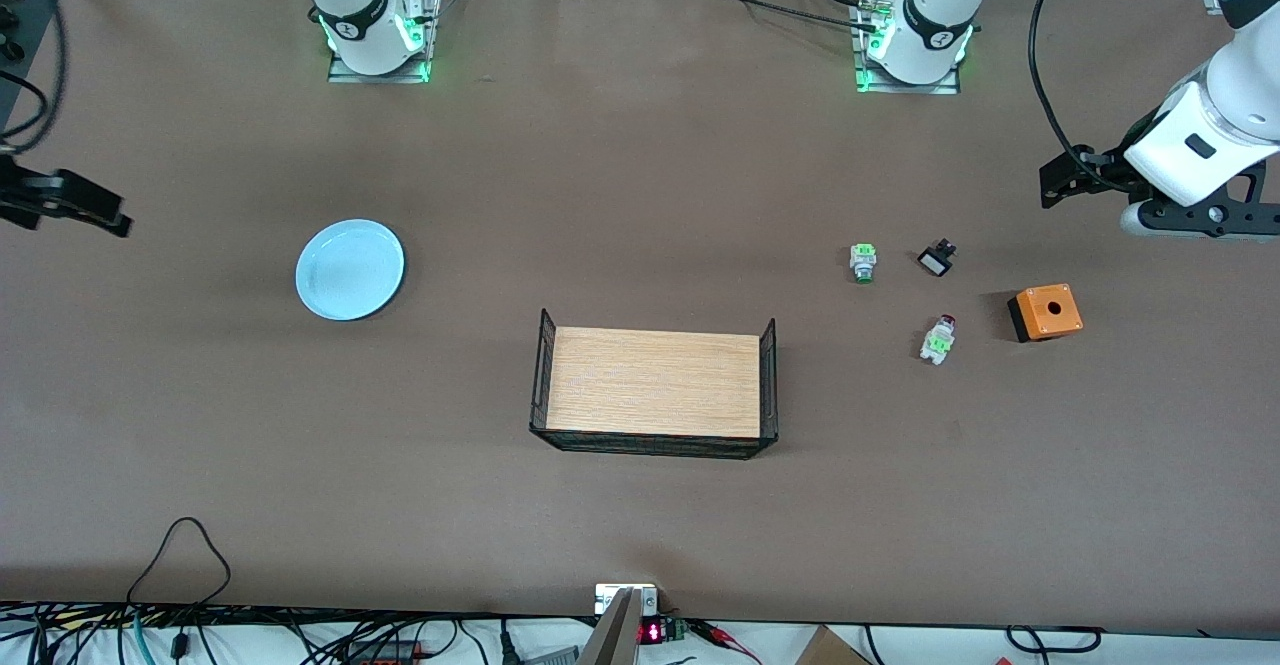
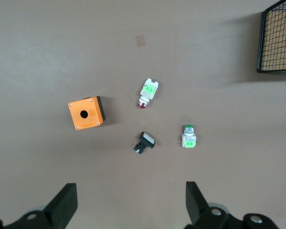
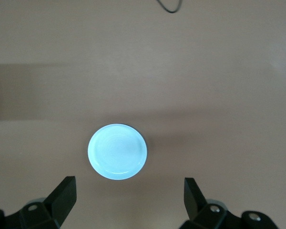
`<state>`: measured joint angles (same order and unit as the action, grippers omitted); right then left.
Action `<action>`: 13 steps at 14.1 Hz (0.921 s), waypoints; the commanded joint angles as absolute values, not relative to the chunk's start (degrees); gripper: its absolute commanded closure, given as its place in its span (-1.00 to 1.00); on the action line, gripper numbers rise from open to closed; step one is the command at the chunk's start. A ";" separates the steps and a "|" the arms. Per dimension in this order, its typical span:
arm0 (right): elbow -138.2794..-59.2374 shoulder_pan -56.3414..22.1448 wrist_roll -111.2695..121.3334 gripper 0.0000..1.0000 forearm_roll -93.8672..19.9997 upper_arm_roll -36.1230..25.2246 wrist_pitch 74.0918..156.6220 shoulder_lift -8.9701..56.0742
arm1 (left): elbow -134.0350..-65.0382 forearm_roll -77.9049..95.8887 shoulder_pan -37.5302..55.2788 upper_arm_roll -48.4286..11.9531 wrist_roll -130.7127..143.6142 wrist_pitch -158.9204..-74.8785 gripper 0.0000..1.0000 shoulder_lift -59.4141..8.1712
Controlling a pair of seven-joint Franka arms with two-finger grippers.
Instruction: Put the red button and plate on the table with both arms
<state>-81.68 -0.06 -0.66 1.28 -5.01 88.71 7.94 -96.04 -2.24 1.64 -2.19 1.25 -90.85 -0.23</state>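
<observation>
- We judge the task hardly begun: neither arm holds anything.
- Our left gripper (image 2: 128, 207) hangs high over the table's left-arm end, jaws wide apart and empty.
- Our right gripper (image 3: 128, 205) moves high over the right-arm end, jaws likewise spread and empty.
- The red button (image 1: 938, 339) lies on its side on the table (image 1: 640, 145), beside the orange box (image 1: 1045, 312) and nearer the front camera than the green-capped switch (image 1: 863, 261) and a small black part (image 1: 936, 260).
- The plate (image 1: 350, 269) sits flat toward the right arm's end, well apart from the wire-ended tray (image 1: 655, 383) at the middle.
- Still ahead: both pickups and placements.
- The surface is plain matte brown; cables run along the table's edges.
</observation>
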 commanded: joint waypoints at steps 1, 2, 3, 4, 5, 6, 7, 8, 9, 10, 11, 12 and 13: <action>-80.33 0.61 -0.71 -1.00 1.05 -4.75 84.91 8.79 | -95.19 -2.81 1.49 -2.20 0.79 -89.74 -1.00 -0.09; -82.86 0.62 -0.18 -1.00 0.97 -4.66 85.69 6.96 | -95.19 -2.81 1.49 -2.20 0.79 -89.74 -1.00 -0.09; -87.49 0.44 -0.18 -1.00 1.05 -4.57 89.09 3.99 | -95.19 -2.81 1.49 -2.20 0.79 -89.65 -1.00 -0.09; -91.45 0.44 0.09 -1.00 1.23 -4.48 91.73 1.35 | -95.19 -2.81 1.49 -2.20 0.79 -89.74 -1.00 -0.09; -91.32 0.44 0.09 -1.00 1.23 -4.48 91.15 1.06 | -95.19 -2.81 1.49 -2.20 0.79 -89.65 -1.00 -0.09; -90.10 0.44 0.17 -1.00 1.40 -4.48 89.84 1.23 | -95.19 -2.81 1.49 -2.20 0.79 -89.74 -1.00 -0.09; -88.70 0.53 0.35 -1.00 1.41 -4.48 89.04 1.32 | -95.19 -2.81 1.49 -2.20 0.79 -89.74 -1.00 -0.09; -88.07 0.44 0.35 -1.00 1.32 -4.48 87.82 1.32 | -95.19 -2.81 1.49 -2.20 0.79 -89.65 -1.00 -0.09; -87.72 0.44 0.26 -1.00 1.23 -4.48 87.54 1.32 | -95.19 -2.81 1.49 -2.20 0.79 -89.74 -1.00 -0.09; -87.28 0.53 0.26 -1.00 1.32 -4.48 87.45 1.32 | -95.19 -2.81 1.49 -2.20 0.79 -89.65 -1.00 -0.09; -87.10 0.53 0.35 -1.00 1.14 -4.48 87.36 1.32 | -95.19 -2.81 1.49 -2.20 0.79 -89.74 -1.00 -0.09; -86.84 0.44 0.26 -1.00 1.06 -4.48 87.10 1.32 | -95.19 -2.81 1.49 -2.20 0.79 -89.65 -1.00 -0.09; -86.84 0.44 0.18 -1.00 1.23 -4.48 86.75 1.32 | -95.19 -2.81 1.49 -2.20 0.79 -89.65 -1.00 -0.09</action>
<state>-87.49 0.37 -0.26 1.27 -4.72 88.15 1.53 -96.04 -2.24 1.64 -2.19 1.25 -90.81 -0.23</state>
